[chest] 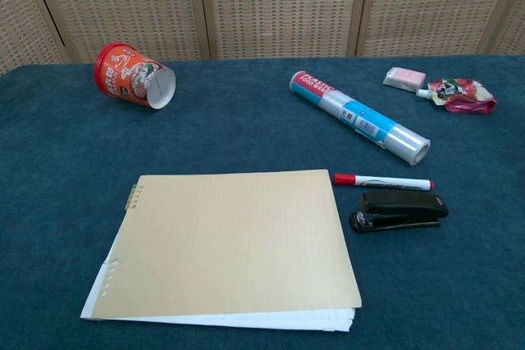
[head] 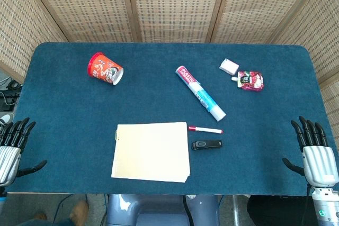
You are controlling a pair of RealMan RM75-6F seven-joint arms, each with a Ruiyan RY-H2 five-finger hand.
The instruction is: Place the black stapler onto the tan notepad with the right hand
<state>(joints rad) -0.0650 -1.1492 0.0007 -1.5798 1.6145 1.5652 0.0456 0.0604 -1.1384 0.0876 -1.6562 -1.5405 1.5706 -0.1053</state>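
Observation:
The black stapler (head: 207, 145) (chest: 399, 209) lies flat on the blue table, just right of the tan notepad (head: 152, 151) (chest: 227, 241), a small gap between them. My right hand (head: 315, 151) hangs above the table's front right corner, fingers spread and holding nothing, well to the right of the stapler. At the front left edge my left hand (head: 12, 144) is also open and empty. Neither hand shows in the chest view.
A red-capped white marker (head: 205, 129) (chest: 383, 180) lies just behind the stapler. Further back are a wrapped roll (head: 200, 92) (chest: 358, 117), a tipped red cup (head: 105, 69) (chest: 134, 76), a white eraser (head: 229, 66) (chest: 404, 79) and a red pouch (head: 250, 80) (chest: 459, 94).

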